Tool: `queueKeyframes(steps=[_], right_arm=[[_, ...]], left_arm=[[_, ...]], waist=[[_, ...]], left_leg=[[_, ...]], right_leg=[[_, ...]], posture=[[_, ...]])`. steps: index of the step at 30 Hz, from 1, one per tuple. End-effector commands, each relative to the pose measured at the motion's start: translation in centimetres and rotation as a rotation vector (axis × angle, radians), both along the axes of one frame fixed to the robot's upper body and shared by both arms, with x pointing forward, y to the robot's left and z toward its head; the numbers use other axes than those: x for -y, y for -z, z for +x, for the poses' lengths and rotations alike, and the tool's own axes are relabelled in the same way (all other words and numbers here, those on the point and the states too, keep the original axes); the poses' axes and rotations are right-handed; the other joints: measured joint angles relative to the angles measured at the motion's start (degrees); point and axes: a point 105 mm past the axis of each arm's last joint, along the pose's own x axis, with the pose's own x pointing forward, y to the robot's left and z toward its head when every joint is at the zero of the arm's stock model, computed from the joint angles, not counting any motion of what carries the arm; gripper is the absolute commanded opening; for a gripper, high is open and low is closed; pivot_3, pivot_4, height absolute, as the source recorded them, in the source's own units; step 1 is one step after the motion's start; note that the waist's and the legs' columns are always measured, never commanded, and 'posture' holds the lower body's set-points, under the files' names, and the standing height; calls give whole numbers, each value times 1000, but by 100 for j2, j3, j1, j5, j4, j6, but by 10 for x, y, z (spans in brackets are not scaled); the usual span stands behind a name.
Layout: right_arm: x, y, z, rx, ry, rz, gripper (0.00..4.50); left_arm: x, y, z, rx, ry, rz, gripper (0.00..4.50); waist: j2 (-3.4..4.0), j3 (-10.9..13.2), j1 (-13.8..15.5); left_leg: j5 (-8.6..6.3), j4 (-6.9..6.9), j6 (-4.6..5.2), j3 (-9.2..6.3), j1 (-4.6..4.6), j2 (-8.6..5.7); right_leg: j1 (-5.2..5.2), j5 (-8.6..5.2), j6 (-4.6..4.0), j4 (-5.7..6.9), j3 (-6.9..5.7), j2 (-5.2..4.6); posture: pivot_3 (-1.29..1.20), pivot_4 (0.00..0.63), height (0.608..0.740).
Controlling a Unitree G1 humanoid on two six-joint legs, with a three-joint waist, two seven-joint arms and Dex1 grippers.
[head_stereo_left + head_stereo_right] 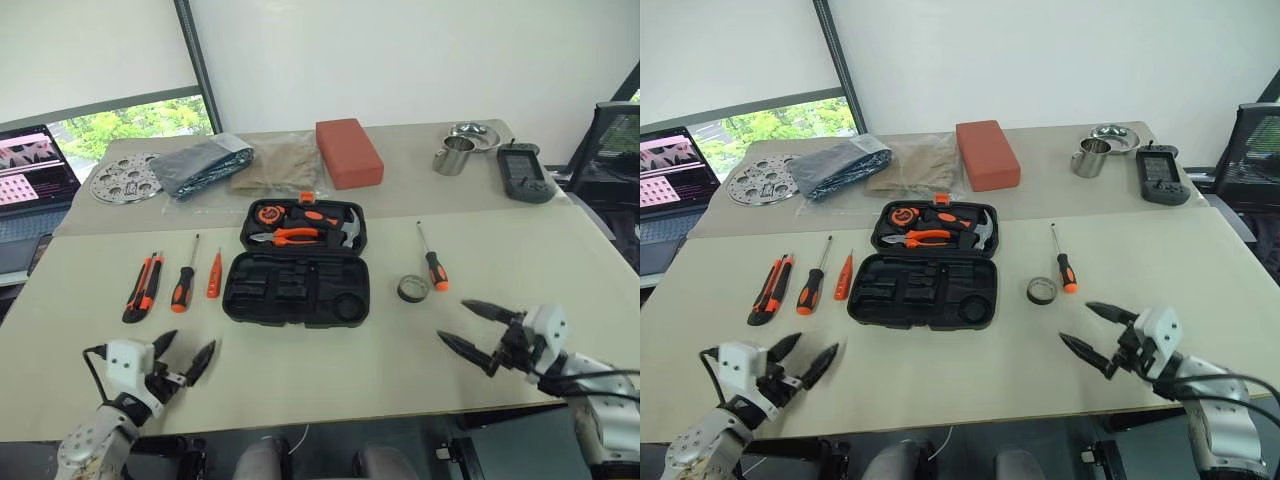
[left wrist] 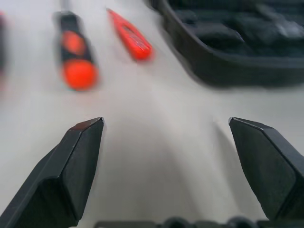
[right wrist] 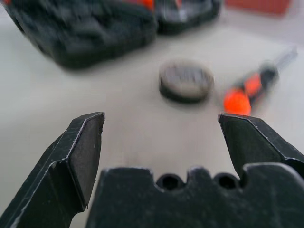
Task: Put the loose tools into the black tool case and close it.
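In the left wrist view the black tool case (image 2: 228,42) is blurred and cut off by the picture's edges, so its recesses cannot be told apart; the utility knife (image 2: 1,45) is a mere sliver at the edge; one screwdriver (image 2: 73,52) loses its shaft past the edge. In the right wrist view the tape roll (image 3: 186,80) and another screwdriver (image 3: 254,88) are soft (the tip cannot be made out); the laptop (image 1: 30,175) is cut by the head view's edge.
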Motion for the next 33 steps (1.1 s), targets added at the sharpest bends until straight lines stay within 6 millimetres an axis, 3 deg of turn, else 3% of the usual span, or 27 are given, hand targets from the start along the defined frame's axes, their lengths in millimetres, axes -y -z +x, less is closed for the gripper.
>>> queueKeyframes(steps=[1, 6, 12, 27, 30, 33], right_arm=[[-38, -35, -2, 42, -168, 28, 4427], [-68, -61, 4, 102, -255, 9, 4427], [-84, -71, 5, 125, -302, -3, 4427], [-89, -74, 3, 129, -309, -6, 4427], [-90, -75, 4, 130, -312, -6, 4500], [-90, -75, 4, 130, -312, -7, 4500]], left_arm=[[-9, -29, 24, 73, -104, 19, 4500], [-7, -30, 50, -16, -182, 69, 4500], [1, -23, 72, -99, -206, 116, 4500], [-10, -13, 80, -181, -262, 171, 4500], [-10, -13, 80, -189, -266, 163, 3900], [-11, -13, 80, -189, -269, 158, 2684]], waist=[[-1, 0, 63], [0, -1, 136], [-4, 2, 152], [-7, 3, 139], [-7, 3, 140], [-6, 3, 134]], left_leg=[[0, 5, 0, -5, -4, -2], [0, 11, 2, -2, -7, -6], [1, 10, 0, -2, -8, -8], [5, 9, -7, 1, -4, -6], [5, 9, -7, 1, -4, -6], [5, 8, -7, 1, -4, -6]], right_leg=[[2, 0, 1, 0, -1, -1], [-1, 3, 7, -1, -7, 6], [-1, 3, 7, -3, -11, 11], [-2, 3, 7, 1, -11, 17], [-2, 3, 7, 1, -11, 15], [-2, 3, 7, 1, -11, 15]], posture=[[0, 150, 740], [0, 150, 740], [0, 150, 740], [0, 150, 740], [0, 150, 740], [0, 150, 740]])
